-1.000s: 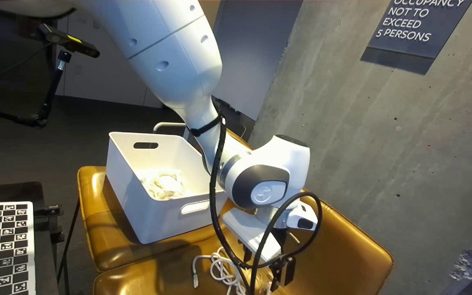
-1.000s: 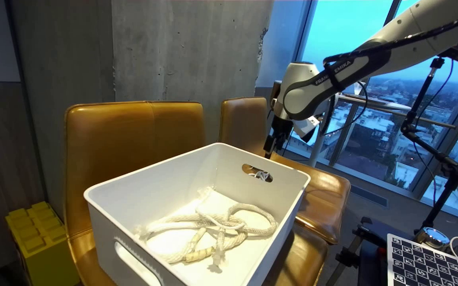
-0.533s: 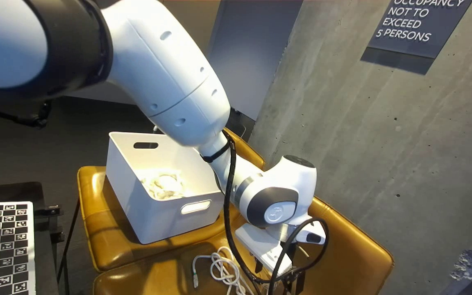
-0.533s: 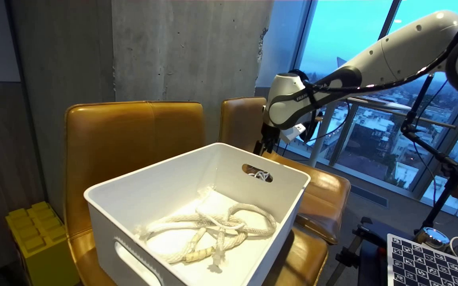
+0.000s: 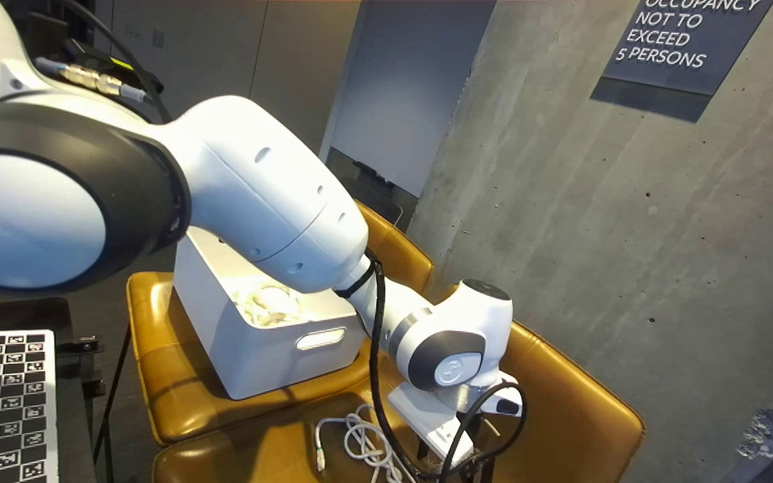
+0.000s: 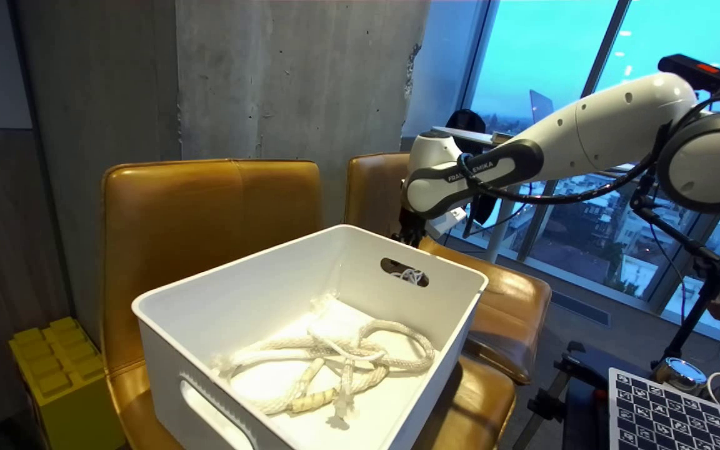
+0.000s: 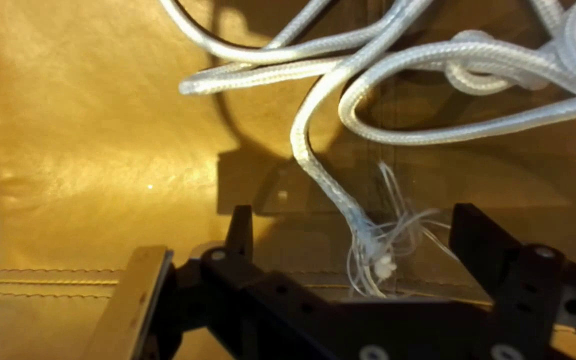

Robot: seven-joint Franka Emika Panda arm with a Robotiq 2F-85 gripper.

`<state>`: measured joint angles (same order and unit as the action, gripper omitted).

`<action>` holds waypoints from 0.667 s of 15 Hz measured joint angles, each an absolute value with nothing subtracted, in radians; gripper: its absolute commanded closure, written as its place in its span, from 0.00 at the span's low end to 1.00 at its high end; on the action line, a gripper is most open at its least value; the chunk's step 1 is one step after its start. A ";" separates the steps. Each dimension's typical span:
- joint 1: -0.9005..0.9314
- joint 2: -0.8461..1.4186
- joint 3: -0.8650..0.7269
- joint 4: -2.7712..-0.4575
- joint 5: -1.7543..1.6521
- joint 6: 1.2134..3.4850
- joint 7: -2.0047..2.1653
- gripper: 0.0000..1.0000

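My gripper (image 7: 352, 215) is open in the wrist view, its dark fingers wide apart over the tan leather chair seat (image 7: 83, 125). The frayed end of a thin white rope (image 7: 313, 165) lies between the fingers. A loose strand reaches the right finger; I cannot tell if it touches. The rest of the rope lies in loops on the seat, also seen in an exterior view (image 5: 366, 443). In an exterior view my gripper (image 6: 409, 239) is partly hidden behind the white bin (image 6: 229, 265). A thicker off-white rope (image 6: 279, 354) lies inside the bin.
The bin (image 5: 279, 359) stands on the neighbouring chair, beside the arm. Chair backs (image 5: 561, 402) and a concrete wall (image 5: 594, 235) rise behind the gripper. A checkered board (image 6: 679, 412) lies on a stand. A yellow block (image 6: 60, 387) stands beside the chair.
The arm has lowered, and my gripper has come down towards the rope on the seat. In an exterior view it has moved left and sunk behind the bin. Bin and ropes look unmoved.
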<state>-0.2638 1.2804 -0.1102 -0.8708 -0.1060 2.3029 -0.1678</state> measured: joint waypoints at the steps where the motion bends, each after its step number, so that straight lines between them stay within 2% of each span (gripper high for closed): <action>1: -0.264 1.301 -0.110 -0.846 -0.106 2.294 -0.164 0.24; 2: -0.265 1.320 -0.110 -0.822 -0.106 2.287 -0.159 0.26; 10: -0.267 1.370 -0.111 -0.728 -0.106 2.215 -0.135 0.88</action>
<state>-0.2671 1.3695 -0.1107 -0.7277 -0.1060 2.2146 -0.1348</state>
